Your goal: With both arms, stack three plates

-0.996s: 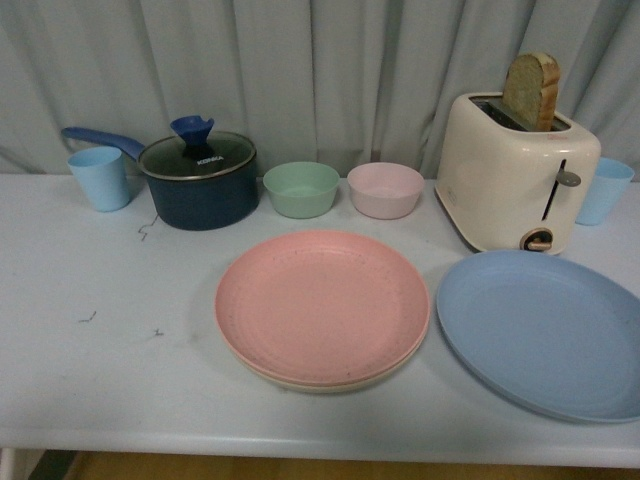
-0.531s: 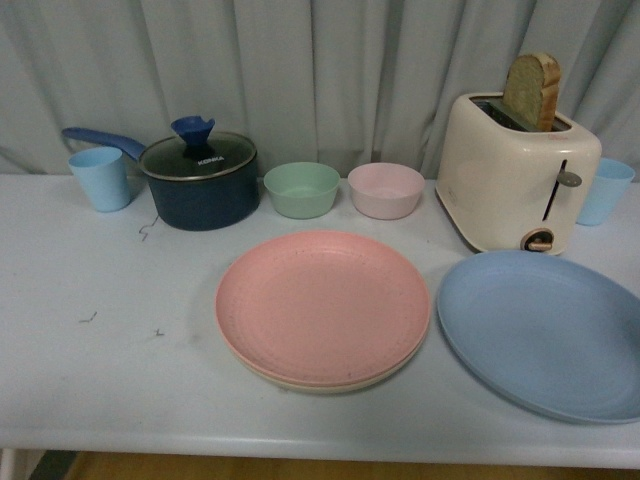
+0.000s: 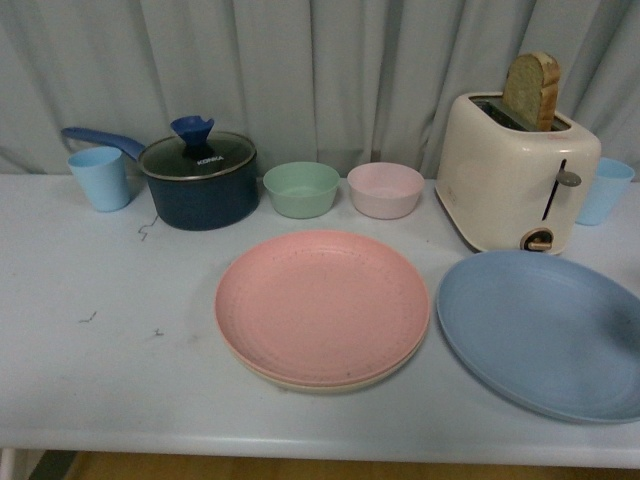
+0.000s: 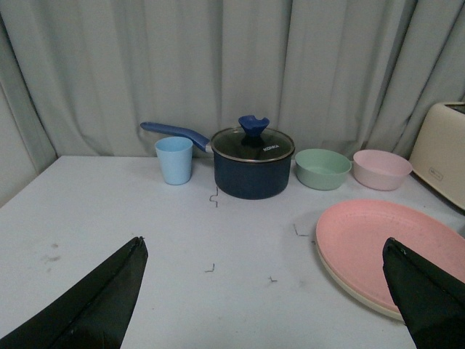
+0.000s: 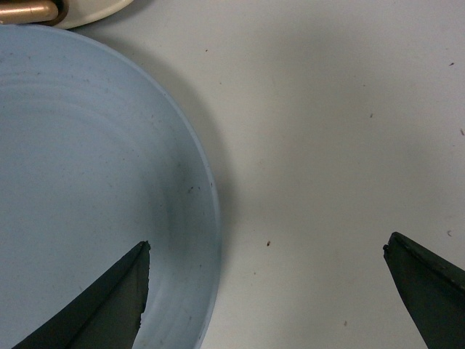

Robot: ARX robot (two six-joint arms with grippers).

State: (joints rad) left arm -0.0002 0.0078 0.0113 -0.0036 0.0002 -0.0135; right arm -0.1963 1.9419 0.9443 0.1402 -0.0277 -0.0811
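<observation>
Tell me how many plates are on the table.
3. A pink plate lies on a beige plate in the middle; a blue plate lies alone to their right, by the toaster.

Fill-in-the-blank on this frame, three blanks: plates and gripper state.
The pink plate lies on the ___ plate.
The light blue plate lies alone on the table, in front of the ___.
The right gripper, above the light blue plate's edge, is ___ and holds nothing.
Missing: beige; toaster; open.
</observation>
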